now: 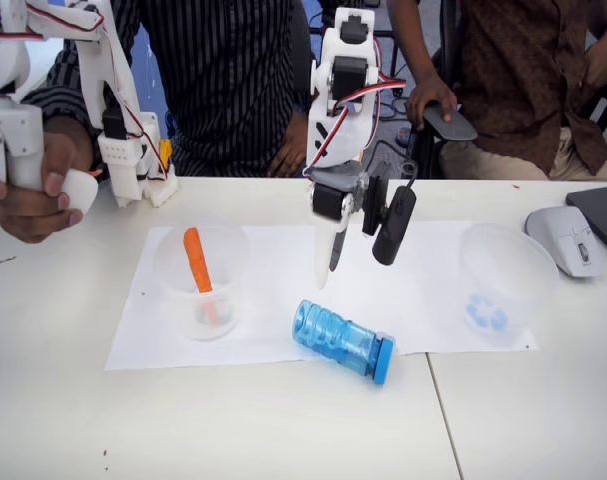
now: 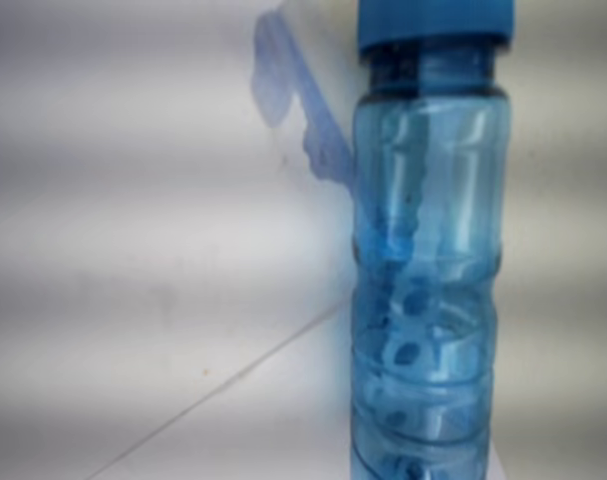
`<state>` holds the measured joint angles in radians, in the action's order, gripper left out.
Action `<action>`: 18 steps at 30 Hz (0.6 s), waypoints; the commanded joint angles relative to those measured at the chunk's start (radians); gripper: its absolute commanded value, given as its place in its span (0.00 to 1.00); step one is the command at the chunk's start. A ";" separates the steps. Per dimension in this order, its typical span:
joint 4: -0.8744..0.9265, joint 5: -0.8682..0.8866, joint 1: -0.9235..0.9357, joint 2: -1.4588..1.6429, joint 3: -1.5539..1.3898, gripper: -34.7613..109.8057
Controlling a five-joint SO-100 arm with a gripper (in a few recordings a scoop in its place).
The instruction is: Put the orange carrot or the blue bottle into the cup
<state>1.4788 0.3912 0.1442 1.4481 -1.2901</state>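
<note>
Hovering with open, empty gripper (image 1: 355,262) above the blue bottle (image 1: 343,341) lying on the paper (image 1: 273,275), left of the cup (image 1: 505,283); judged next: descending, then closing.

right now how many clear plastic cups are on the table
2. An unmarked cup stands on the left part of the white paper with the orange carrot in it; the cup with the blue recycling symbol stands at the paper's right edge.

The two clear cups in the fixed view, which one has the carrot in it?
The clear cup on the left of the paper holds the orange carrot, standing upright. The other cup, on the right, bears a blue recycling symbol.
</note>
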 commanded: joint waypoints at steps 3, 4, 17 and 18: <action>-0.005 0.011 0.023 0.046 0.077 0.45; -0.005 0.011 0.023 0.043 0.077 0.46; -0.005 0.011 0.032 -0.009 0.075 0.54; -0.005 0.011 0.037 -0.017 0.077 0.54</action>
<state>1.4788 0.3912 0.1503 1.4005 -1.2901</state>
